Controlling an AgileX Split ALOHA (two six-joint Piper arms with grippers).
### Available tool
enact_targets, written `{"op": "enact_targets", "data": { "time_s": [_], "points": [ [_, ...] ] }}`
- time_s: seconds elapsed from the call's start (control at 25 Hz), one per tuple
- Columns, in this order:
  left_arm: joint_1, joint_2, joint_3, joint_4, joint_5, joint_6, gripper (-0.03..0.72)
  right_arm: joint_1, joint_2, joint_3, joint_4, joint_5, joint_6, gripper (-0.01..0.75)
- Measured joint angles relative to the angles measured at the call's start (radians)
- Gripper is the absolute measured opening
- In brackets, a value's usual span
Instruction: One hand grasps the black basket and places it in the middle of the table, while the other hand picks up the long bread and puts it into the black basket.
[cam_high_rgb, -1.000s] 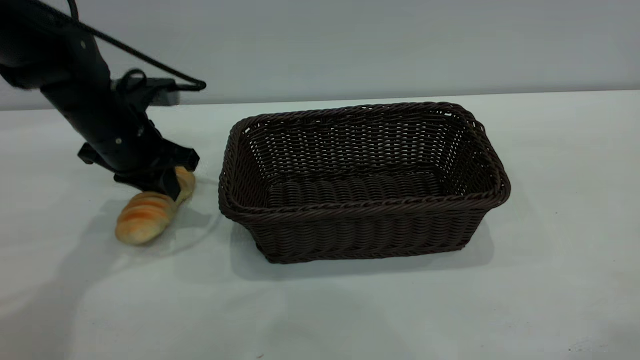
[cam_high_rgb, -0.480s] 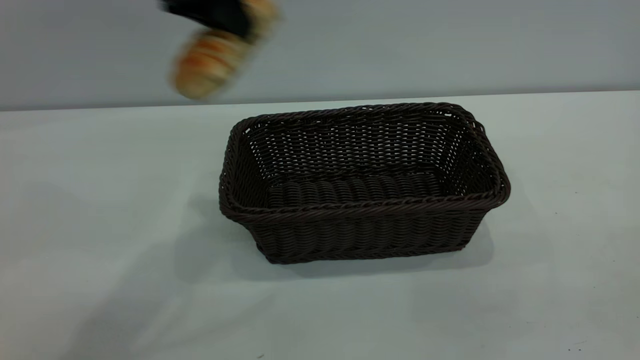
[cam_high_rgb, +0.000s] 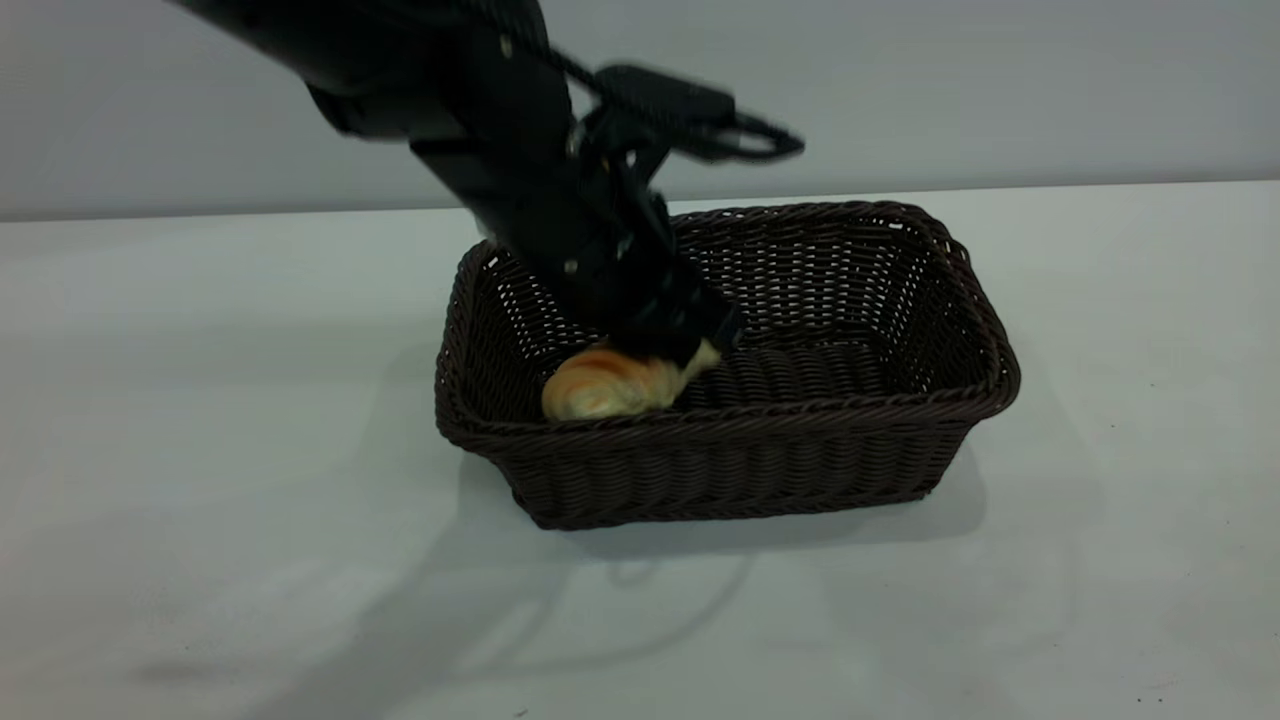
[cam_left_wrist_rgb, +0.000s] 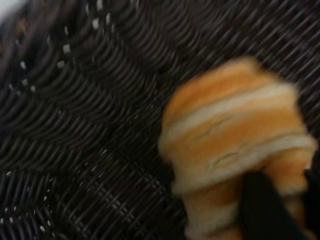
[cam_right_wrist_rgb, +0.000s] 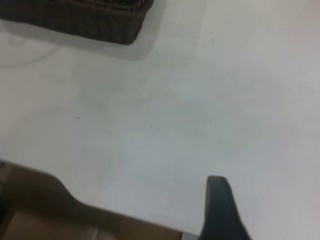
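Observation:
The black basket (cam_high_rgb: 760, 470) stands on the table (cam_high_rgb: 200, 420) near its middle. My left gripper (cam_high_rgb: 682, 352) reaches down into the basket's left half and is opening around the long bread (cam_high_rgb: 610, 385), which is low in the basket behind the front rim. In the left wrist view the bread (cam_left_wrist_rgb: 235, 130) fills the lower right, with the black fingers (cam_left_wrist_rgb: 265, 210) at its end and the basket weave (cam_left_wrist_rgb: 75, 125) behind it. My right gripper (cam_right_wrist_rgb: 220, 205) shows only in the right wrist view, high over bare table, away from the basket's corner (cam_right_wrist_rgb: 85, 20).
The left arm and its looping cable (cam_high_rgb: 740, 140) cross above the basket's back rim. In the right wrist view the table's edge (cam_right_wrist_rgb: 100, 210) with brown floor beyond lies close to the right gripper. White tabletop (cam_right_wrist_rgb: 200, 100) spreads around the basket.
The left gripper lifted the bread from the table left of the basket, swung it up high, and has now brought it down inside the basket. The basket has not moved.

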Motion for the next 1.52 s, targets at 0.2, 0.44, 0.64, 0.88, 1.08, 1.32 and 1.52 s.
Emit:
{"op": "enact_targets", "data": {
  "time_s": [0.2,0.44,0.64,0.88,1.08,1.32,1.52],
  "points": [
    [0.001,-0.045,0.000,0.030,0.121,0.011,0.583,0.000,-0.052,0.003,0.000,0.000,0.000,0.494],
    [0.001,-0.312,0.000,0.138,0.365,0.011,0.710,0.000,-0.141,0.003,0.000,0.001,0.000,0.494],
    [0.001,-0.620,0.000,0.261,0.702,-0.069,0.653,0.000,-0.141,0.003,0.000,0.001,0.000,0.494],
    [0.001,-0.988,0.008,0.370,1.026,-0.192,0.620,0.000,-0.143,0.003,0.003,0.001,0.001,0.494],
    [0.001,-1.262,0.181,0.346,1.047,-0.243,0.613,0.000,-0.143,0.003,0.003,0.001,0.001,0.494],
    [0.001,-1.615,0.620,0.265,1.033,-0.303,0.606,0.000,-0.143,0.003,0.004,0.001,0.001,0.494],
    [0.001,-1.783,0.828,0.263,0.986,-0.322,0.604,0.000,-0.143,0.003,0.004,0.001,0.001,0.494]
  ]
}}
